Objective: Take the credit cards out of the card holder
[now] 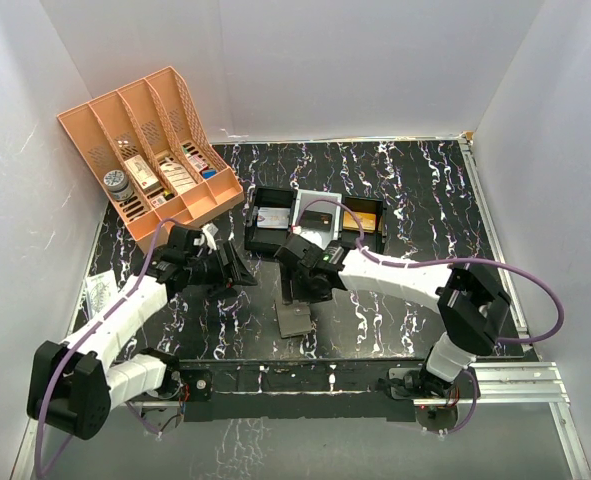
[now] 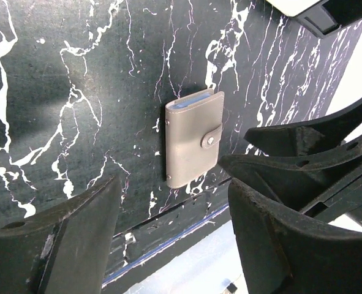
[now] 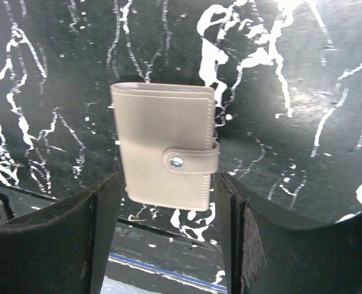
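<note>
Card holder framed between the wide-spread fingers of right gripper; contact not seen. Lies flat on marbled table, folded shut, snap tab fastened, a blue card edge showing. Left gripper also spread, near, off to one side. Judgement: pin the spine edge with one claw and pop the tab with the other first, or the whole wallet will likely slide.

You find the card holder on the tabletop, just before the tray. The organiser stands behind, far left.
</note>
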